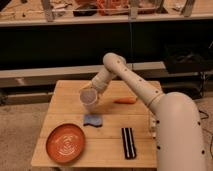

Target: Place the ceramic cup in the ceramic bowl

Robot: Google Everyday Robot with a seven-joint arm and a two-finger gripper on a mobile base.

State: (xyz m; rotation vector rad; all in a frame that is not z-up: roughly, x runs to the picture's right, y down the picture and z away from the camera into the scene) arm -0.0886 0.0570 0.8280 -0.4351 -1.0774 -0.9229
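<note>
While gripper (93, 93) grasps ceramic cup (89, 97), it's held above table (112, 142).
Ceramic bowl (65, 143) sits near-left, well apart.

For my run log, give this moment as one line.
gripper: shut on ceramic cup, held above table | ceramic bowl: front-left, empty | placement: not yet done

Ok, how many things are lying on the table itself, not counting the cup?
5: the bowl front left, a blue item mid-table, a black item front right, an orange item at the back, a small white item at the right edge. The gripper holds the cup above the table.
</note>
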